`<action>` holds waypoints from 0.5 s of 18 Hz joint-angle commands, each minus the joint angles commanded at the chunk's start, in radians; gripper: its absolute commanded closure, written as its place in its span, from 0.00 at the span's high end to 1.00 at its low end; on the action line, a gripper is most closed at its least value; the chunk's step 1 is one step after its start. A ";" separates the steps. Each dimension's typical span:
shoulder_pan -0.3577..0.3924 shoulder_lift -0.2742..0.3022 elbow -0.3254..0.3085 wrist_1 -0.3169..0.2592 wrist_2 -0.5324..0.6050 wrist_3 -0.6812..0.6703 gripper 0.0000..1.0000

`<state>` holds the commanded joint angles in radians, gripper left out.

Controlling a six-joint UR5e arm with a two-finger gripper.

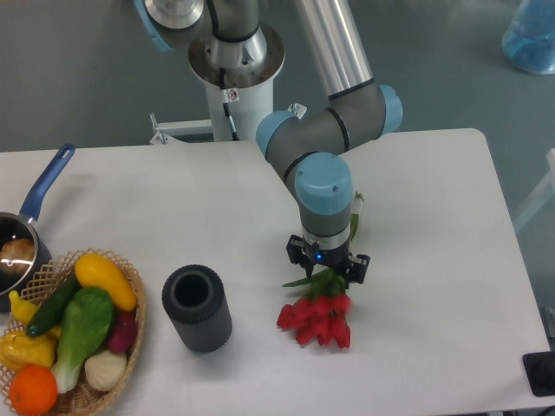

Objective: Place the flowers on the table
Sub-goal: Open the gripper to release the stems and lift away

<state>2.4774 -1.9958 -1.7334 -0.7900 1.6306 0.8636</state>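
The pincer (pixel 329 264) points straight down at the flowers (pixel 317 317), and the fingers are visible below the wrist housing, spread apart; whether they are pinching the stems cannot be determined. The flowers lie on the tabletop (pixel 434 217) directly below the pincer; the red heads fan out toward the near edge, while the green stems and leaves run up under the pincer and are mostly hidden by it. Contact between fingers and stems is not visible.

The arm (pixel 334 130) enters from the top edge, where its upper section is cut off; its base column (pixel 236 78) stands behind the far edge of the tabletop.

A dark cylindrical vase (pixel 197 308) stands upright to the left of the flowers, apart from them, with its opening facing up; the interior is too dark to read. At the lower left corner a wicker basket (pixel 130 334) holds toy vegetables and is cut off by the frame edges; a pan with a blue handle (pixel 48 182) is cropped at the left edge, and its contents are unclear.

The tabletop is white and matte with rounded corners; the floor (pixel 87 78) behind it is grey; a blue translucent object (pixel 531 35) is cropped at the top right corner.
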 joint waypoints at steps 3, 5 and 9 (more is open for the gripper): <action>0.014 0.063 0.002 0.009 0.002 -0.006 1.00; 0.031 0.113 0.008 0.009 -0.003 -0.024 1.00; 0.046 0.176 0.038 0.011 -0.005 -0.018 1.00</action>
<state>2.5233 -1.8193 -1.6951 -0.7793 1.6261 0.8452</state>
